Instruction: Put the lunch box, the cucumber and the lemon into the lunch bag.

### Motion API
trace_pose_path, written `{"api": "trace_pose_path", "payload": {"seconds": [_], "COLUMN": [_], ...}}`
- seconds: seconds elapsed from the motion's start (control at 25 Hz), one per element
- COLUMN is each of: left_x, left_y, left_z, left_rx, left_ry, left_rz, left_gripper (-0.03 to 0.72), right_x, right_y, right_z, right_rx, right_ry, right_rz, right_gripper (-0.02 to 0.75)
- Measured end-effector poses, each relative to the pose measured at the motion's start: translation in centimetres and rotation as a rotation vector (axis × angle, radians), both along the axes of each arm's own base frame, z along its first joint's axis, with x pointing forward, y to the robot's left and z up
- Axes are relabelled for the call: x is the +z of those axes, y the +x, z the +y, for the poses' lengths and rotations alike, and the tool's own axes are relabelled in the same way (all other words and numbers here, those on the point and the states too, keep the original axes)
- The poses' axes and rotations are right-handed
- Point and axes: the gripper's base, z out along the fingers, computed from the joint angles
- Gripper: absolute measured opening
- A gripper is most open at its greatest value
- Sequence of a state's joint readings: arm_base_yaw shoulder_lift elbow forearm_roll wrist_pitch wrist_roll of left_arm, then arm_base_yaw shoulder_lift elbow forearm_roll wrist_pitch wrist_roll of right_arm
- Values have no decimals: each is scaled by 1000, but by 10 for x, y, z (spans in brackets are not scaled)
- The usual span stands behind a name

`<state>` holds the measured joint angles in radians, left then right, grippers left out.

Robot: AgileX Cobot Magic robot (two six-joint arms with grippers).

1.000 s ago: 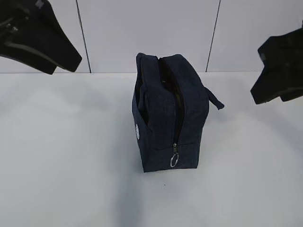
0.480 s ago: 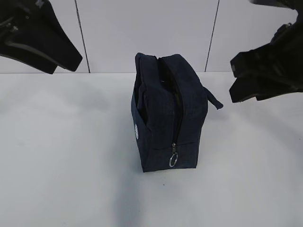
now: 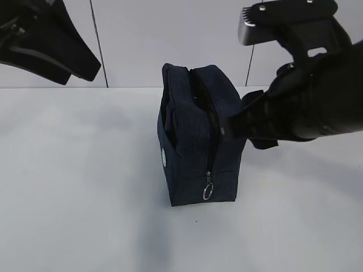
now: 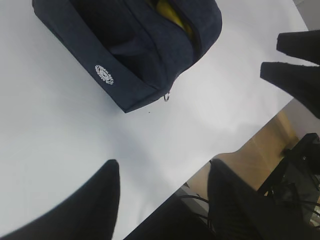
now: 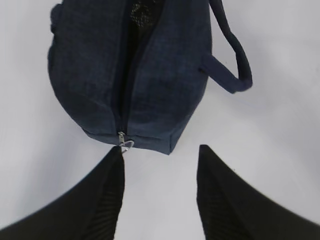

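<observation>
Two grippers, left (image 4: 162, 175) and right (image 5: 160, 160), gape empty near one lunch bag (image 3: 195, 136)

Exterior: frontal, slanted down; both wrists overhead, sharing lunch bag (image 3: 201, 136).

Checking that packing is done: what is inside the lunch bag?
Through the open zipper of the lunch bag, the left wrist view shows a yellow patch, probably the lemon. The fabric hides everything else, so the lunch box and cucumber cannot be confirmed.
</observation>
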<state>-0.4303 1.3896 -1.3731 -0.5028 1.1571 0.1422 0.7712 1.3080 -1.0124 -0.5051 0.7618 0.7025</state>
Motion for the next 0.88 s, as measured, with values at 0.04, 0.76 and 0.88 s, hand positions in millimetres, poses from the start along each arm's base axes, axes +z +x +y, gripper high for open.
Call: {"api": "trace_pose_path", "payload": {"seconds": [0.04, 0.76, 0.88], "left_x": [0, 1, 1], "left_y": [0, 0, 1], "left_z": [0, -1, -1], "left_rx": [0, 3, 7], "left_ry": [0, -19, -23], "left_rz": [0, 1, -6], "left_gripper": [412, 412, 412], "right_x": [-2, -83, -95], "right_y": [-3, -50, -55], "right_z": [5, 15, 9], "right_rx": [11, 57, 60], "right_ry": [1, 151, 163], "right_rz": [-23, -284, -277], "right_gripper": [366, 366, 366]}}
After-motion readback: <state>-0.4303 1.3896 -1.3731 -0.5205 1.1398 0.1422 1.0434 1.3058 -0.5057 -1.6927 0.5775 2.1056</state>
